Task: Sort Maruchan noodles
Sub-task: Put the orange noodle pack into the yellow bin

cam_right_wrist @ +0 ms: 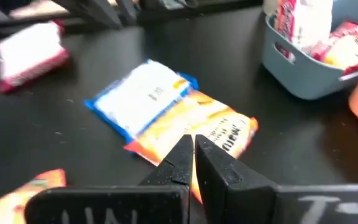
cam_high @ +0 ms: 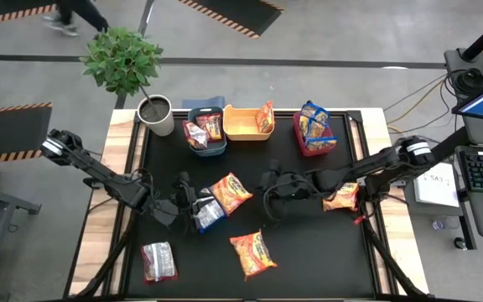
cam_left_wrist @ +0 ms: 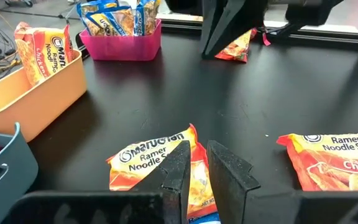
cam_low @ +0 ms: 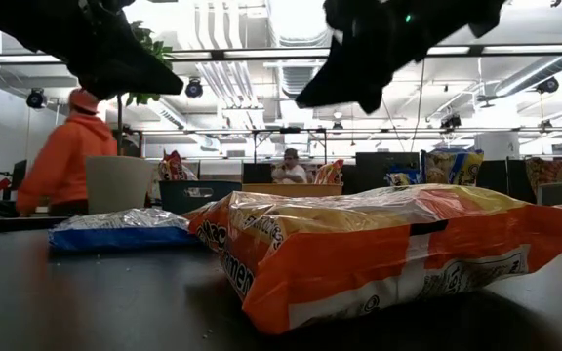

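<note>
Several Maruchan noodle packets lie flat on the black mat: an orange one partly on a blue one at the middle, another orange near the front, a dark red one at the front left, and an orange one at the right. My left gripper hangs shut above the blue packet's left side, with only a slit between its fingers and nothing in it. My right gripper hangs shut and empty above the mat, right of the middle orange packet.
Along the far edge stand a blue-grey bin with dark red packets, an orange bin with an orange packet and a red bin with blue packets. A potted plant stands at the far left. People show beyond the table.
</note>
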{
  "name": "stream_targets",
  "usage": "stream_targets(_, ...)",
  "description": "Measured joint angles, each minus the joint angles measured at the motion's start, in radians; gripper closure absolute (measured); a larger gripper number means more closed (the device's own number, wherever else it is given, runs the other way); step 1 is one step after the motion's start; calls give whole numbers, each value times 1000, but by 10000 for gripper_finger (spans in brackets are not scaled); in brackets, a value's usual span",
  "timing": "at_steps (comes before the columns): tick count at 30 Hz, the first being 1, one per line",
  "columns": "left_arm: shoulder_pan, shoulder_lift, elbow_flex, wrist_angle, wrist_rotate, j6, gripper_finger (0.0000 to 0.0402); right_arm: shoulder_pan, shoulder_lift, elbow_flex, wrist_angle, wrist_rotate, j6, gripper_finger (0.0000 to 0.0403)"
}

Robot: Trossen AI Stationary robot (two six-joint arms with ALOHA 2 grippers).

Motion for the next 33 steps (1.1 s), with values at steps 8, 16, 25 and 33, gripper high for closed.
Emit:
stream_targets(8,22,3,-8,11,0,-36,363,-80,161,0,181,36,-36,394)
stream_targets(16,31,86,-8,28,0,-85,363,-144,222,8,224,35,-26,394)
stream_targets(25,76,285,-8,203,18,-131,363,-161,213,9,222,35,-28,394)
stream_targets(33,134,391,1,289,152,-136,363,-177,203,9,188,-35,60,351)
